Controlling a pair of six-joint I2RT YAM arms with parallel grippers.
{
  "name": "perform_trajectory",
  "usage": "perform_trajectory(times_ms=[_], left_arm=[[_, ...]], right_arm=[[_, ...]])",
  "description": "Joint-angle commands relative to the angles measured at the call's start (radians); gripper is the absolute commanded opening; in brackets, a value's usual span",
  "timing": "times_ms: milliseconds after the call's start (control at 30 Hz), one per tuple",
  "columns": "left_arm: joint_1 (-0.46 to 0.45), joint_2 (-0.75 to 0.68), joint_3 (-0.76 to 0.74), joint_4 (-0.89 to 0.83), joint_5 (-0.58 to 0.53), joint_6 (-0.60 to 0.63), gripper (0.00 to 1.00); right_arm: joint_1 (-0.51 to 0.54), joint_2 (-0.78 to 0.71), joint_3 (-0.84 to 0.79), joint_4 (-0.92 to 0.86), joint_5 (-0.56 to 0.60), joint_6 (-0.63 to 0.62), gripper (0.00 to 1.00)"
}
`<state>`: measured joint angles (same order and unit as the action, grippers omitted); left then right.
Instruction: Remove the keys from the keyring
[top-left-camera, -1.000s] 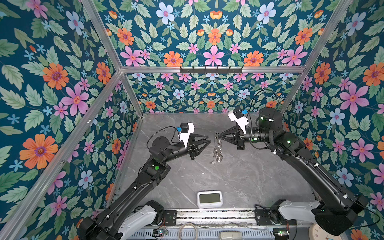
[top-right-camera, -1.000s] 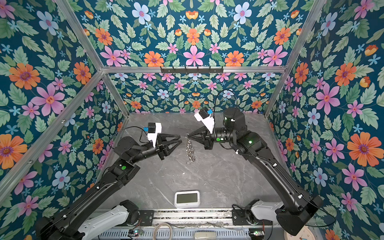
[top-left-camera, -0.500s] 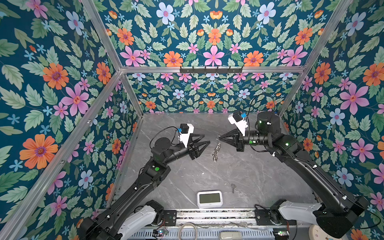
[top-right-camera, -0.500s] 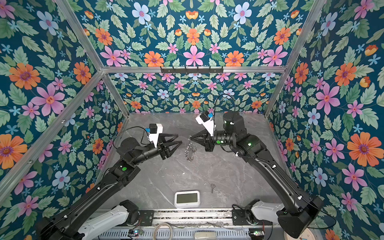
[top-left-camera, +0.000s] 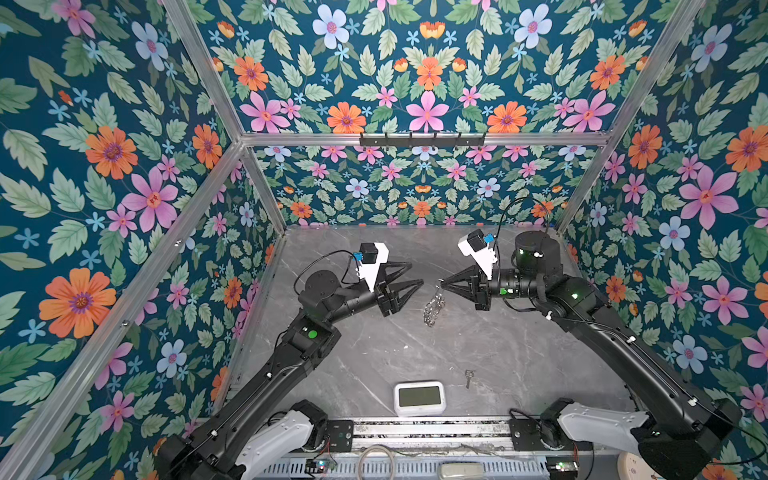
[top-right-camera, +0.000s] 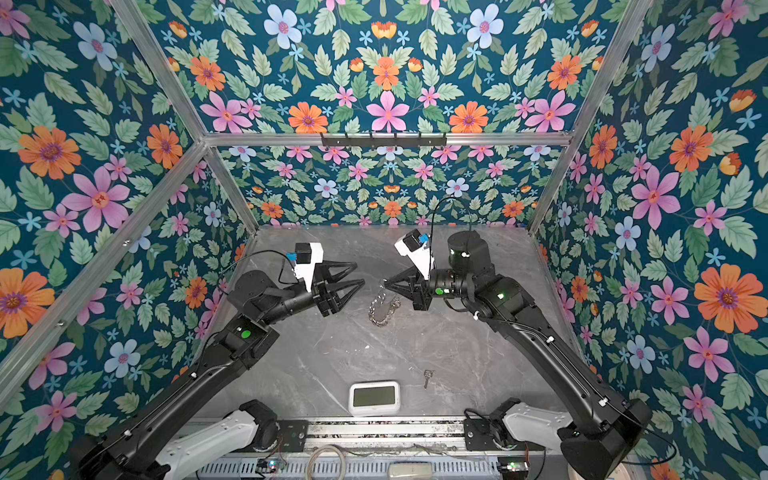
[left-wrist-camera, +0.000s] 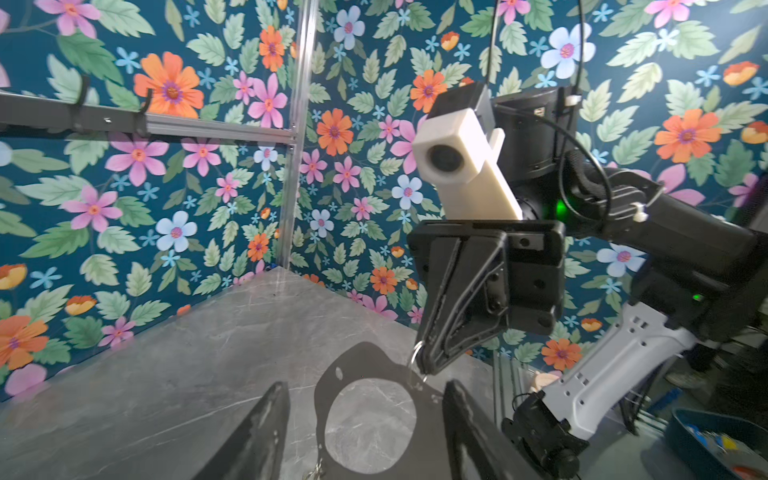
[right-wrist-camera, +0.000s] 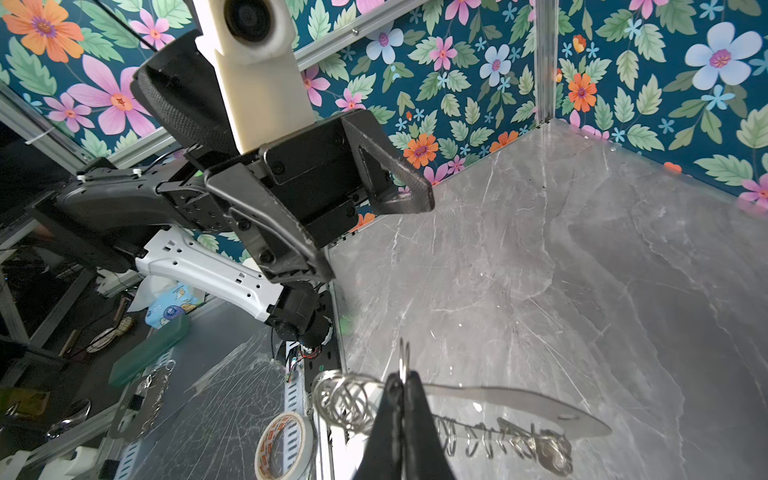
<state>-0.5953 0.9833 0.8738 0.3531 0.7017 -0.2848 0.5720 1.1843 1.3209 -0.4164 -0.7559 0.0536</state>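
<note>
In both top views the keyring (top-left-camera: 434, 305) (top-right-camera: 380, 308) hangs above the grey table, a grey plate edged with small silver rings. My right gripper (top-left-camera: 441, 282) (top-right-camera: 383, 283) (right-wrist-camera: 402, 380) is shut on one ring at its top. In the right wrist view the plate (right-wrist-camera: 519, 401) and its ring row (right-wrist-camera: 478, 440) stretch away from the fingers. My left gripper (top-left-camera: 417, 274) (top-right-camera: 359, 273) (left-wrist-camera: 365, 386) stands open and empty, just left of the keyring and apart from it. One small key (top-left-camera: 469, 377) (top-right-camera: 427, 377) lies loose on the table to the right of the clock.
A white clock (top-left-camera: 419, 397) (top-right-camera: 374, 397) lies at the table's front edge. A black hook rail (top-left-camera: 422, 139) runs along the back wall. Floral walls close in the back and both sides. A tape roll (right-wrist-camera: 282, 444) lies outside the enclosure.
My left gripper has opened wider. A key has dropped onto the table beside the clock. The right gripper keeps its hold.
</note>
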Motion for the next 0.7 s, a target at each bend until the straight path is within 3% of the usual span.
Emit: perform_trajectory(times_ms=[0, 333, 367, 400, 467, 667], left_arm=[[0.002, 0.021, 0.024, 0.018, 0.081, 0.014, 0.6], [0.0, -0.023, -0.027, 0.002, 0.065, -0.008, 0.63], [0.0, -0.034, -0.036, -0.003, 0.056, -0.012, 0.66], [-0.001, -0.04, -0.042, -0.003, 0.052, -0.014, 0.83], [-0.001, -0.043, -0.051, -0.006, 0.046, -0.016, 1.0], [-0.001, -0.012, -0.037, -0.008, 0.028, -0.01, 0.99]], right_arm=[[0.001, -0.012, -0.003, 0.085, -0.02, 0.027, 0.0], [0.017, 0.008, 0.056, 0.135, 0.158, 0.132, 0.0], [0.025, 0.009, 0.06, 0.136, 0.176, 0.131, 0.0], [0.032, 0.012, 0.065, 0.14, 0.191, 0.131, 0.0], [0.046, 0.022, 0.082, 0.141, 0.209, 0.13, 0.0], [0.075, 0.068, 0.141, 0.134, 0.224, 0.121, 0.0]])
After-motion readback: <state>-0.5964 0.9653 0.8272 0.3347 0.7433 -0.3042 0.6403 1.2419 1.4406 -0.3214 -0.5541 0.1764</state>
